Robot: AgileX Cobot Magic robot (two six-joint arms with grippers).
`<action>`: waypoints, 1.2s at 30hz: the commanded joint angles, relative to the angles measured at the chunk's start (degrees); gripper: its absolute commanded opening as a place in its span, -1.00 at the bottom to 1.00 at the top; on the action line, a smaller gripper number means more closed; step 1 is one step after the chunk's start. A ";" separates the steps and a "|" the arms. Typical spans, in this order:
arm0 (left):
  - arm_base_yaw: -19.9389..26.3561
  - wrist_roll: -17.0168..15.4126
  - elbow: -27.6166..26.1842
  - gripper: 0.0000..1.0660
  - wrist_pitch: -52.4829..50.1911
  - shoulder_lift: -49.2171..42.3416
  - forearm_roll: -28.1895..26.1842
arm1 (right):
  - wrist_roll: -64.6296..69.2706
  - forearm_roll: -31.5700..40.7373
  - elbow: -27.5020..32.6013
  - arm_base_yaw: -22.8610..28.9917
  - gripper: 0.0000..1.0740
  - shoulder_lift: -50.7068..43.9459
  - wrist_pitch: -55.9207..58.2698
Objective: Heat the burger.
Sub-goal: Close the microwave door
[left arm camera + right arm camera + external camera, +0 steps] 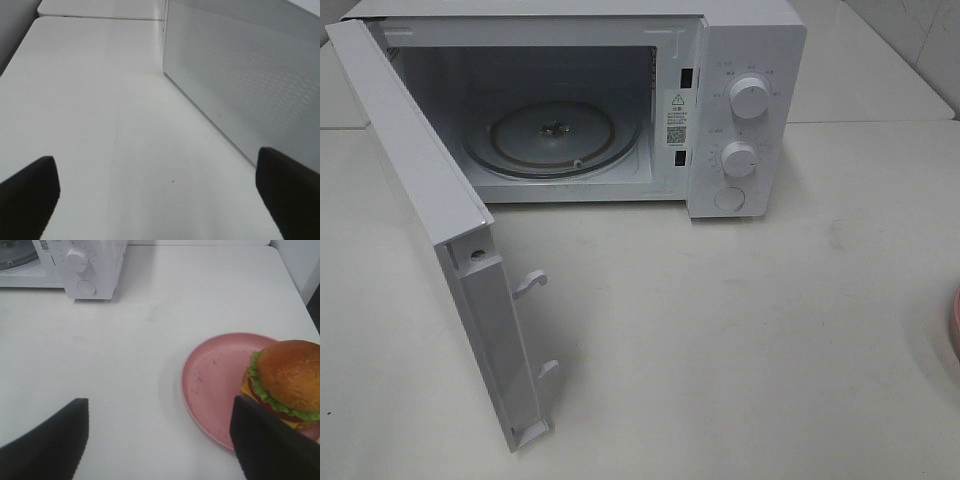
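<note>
The burger (287,377), with a glossy brown bun, green lettuce, red tomato and yellow cheese, sits on the right side of a round pink plate (215,375) in the right wrist view. My right gripper (157,445) is open above the table beside the plate, and one dark finger (270,445) overlaps the plate's near rim. The burger is out of the exterior high view; only a sliver of the plate (956,325) shows at its right edge. My left gripper (160,200) is open over bare table, with nothing between its fingers.
A white microwave (745,110) stands at the back of the table, its door (430,200) swung wide to the left. A glass turntable (550,135) lies in the cavity. The door's outer face (240,75) stands close to my left gripper. Two knobs and a button face front.
</note>
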 commanded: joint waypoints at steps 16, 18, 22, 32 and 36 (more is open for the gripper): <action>0.00 -0.11 0.23 0.88 -0.86 -1.15 -0.52 | -0.63 -0.34 0.11 -0.92 0.40 -1.55 -0.06; 0.00 -0.11 0.23 0.88 -0.86 -1.15 -0.52 | -0.63 -0.34 0.11 -0.92 0.40 -1.55 -0.06; 0.00 -0.11 0.23 0.88 -0.86 -1.15 -0.52 | -0.63 -0.34 0.11 -0.92 0.40 -1.55 -0.06; 0.00 -0.11 0.23 0.88 -0.86 -1.15 -0.52 | -0.63 -0.34 0.11 -0.92 0.40 -1.55 -0.06; 0.00 -0.11 0.23 0.88 -0.86 -1.15 -0.52 | -0.63 -0.34 0.11 -0.92 0.40 -1.55 -0.06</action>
